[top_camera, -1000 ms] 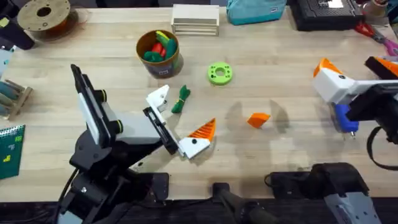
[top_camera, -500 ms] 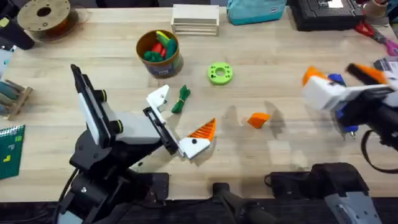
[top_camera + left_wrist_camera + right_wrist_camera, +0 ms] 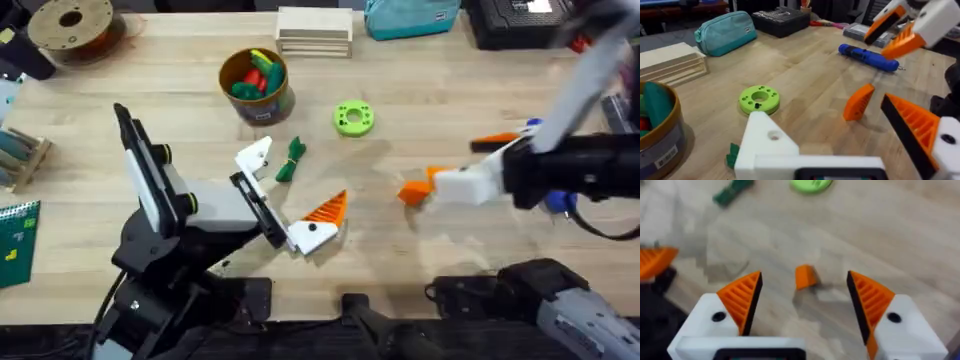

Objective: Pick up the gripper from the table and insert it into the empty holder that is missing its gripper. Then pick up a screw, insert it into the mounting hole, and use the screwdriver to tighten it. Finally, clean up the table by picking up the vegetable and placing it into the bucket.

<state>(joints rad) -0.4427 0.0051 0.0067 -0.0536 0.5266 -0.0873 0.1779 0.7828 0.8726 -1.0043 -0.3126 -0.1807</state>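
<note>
Right gripper [image 3: 802, 300]: white fingers with orange ribbed pads [image 3: 742, 297], spread wide apart, nothing between them. In the overhead view it [image 3: 452, 178] hangs over the right-centre of the table, reaching in from the right edge.

Orange gripper piece [image 3: 805, 276]: small orange wedge lying on the wood, framed in the gap between the right gripper's fingers in the right wrist view, apparently below them and not touched; the height of the fingers above it is hard to judge. In the overhead view it [image 3: 413, 191] lies just beside the gripper's tip.

Blue screwdriver [image 3: 869, 56]: lying flat on the table beyond the orange piece, toward the right side; partly hidden by the right arm from above.

Left gripper [image 3: 288, 195]: fingers open, holding nothing, low over the table at left-centre.

Green vegetable [image 3: 291, 160]: lying loose on the table close by the left gripper's upper finger, just to the right of it.

Bucket [image 3: 257, 103]: round, standing upright behind the vegetable, holding red, green and yellow items.

Green ring [image 3: 353, 118]: flat disc with a centre hole, right of the bucket, well apart from both grippers.

Table [image 3: 180, 120]: light wood.
</note>
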